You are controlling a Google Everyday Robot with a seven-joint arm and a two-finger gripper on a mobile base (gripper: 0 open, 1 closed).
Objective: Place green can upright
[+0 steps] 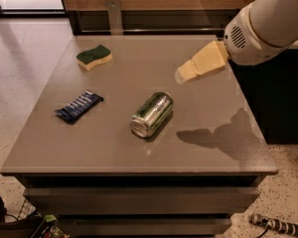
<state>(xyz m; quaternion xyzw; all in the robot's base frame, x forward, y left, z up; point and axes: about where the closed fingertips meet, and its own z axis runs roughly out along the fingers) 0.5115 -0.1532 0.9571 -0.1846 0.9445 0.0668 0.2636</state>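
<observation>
The green can (152, 114), shiny green and silver, lies on its side near the middle of the grey table (114, 152), one silver end facing the front edge. My gripper (183, 73), with tan fingers, hangs above the table to the upper right of the can, apart from it. It holds nothing that I can see.
A green-and-yellow sponge (94, 57) lies at the far left of the table. A dark blue snack packet (79, 106) lies left of the can. My white arm (268, 24) comes in from the upper right. A dark cabinet stands right of the table.
</observation>
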